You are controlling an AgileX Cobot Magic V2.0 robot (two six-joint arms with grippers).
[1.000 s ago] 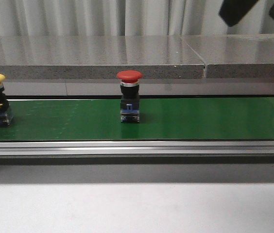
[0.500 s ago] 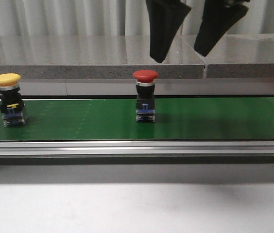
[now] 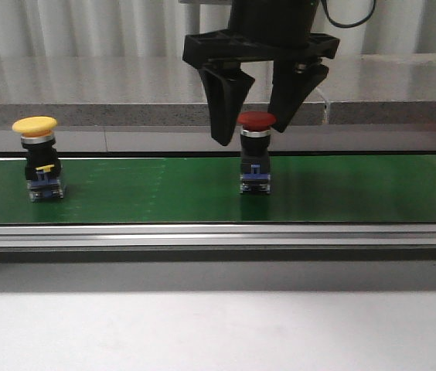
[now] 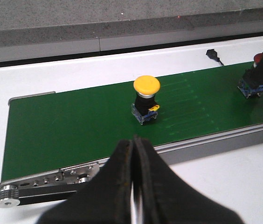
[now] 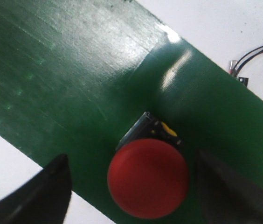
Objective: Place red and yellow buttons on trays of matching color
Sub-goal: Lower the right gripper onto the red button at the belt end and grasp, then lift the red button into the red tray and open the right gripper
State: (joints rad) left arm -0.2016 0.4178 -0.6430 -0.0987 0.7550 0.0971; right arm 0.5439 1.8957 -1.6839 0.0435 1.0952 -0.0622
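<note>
Front view: a matte green belt [image 3: 164, 189] runs across the middle of the frame, edged below by a brushed metal rail [image 3: 218, 236]. The red button [image 3: 256, 151], a smooth domed cap on a black body with a blue base, stands upright at centre. The right gripper [image 3: 253, 124] hangs over it, its black tapered fingers spread wide to either side of the cap, with a gap visible on the left side; on the right, contact cannot be judged. The yellow button [image 3: 37, 157] stands at the left with open belt all around. The arm is cut off by the top edge.

Left wrist view: the left gripper [image 4: 134, 154] shows at bottom centre, its dark fingers pressed together on nothing. The yellow button [image 4: 146, 98] sits mid-frame on the belt [image 4: 66, 126]; the red button [image 4: 257, 79] at the right edge is mostly hidden by a black finger.

Right wrist view: the glossy red cap [image 5: 148, 178] fills lower centre, blurred. Dark fingertips [image 5: 47, 189] sit low on both sides, the left clear of the cap, the right almost at its edge. Thin wires [image 5: 257, 51] lie at upper right.
</note>
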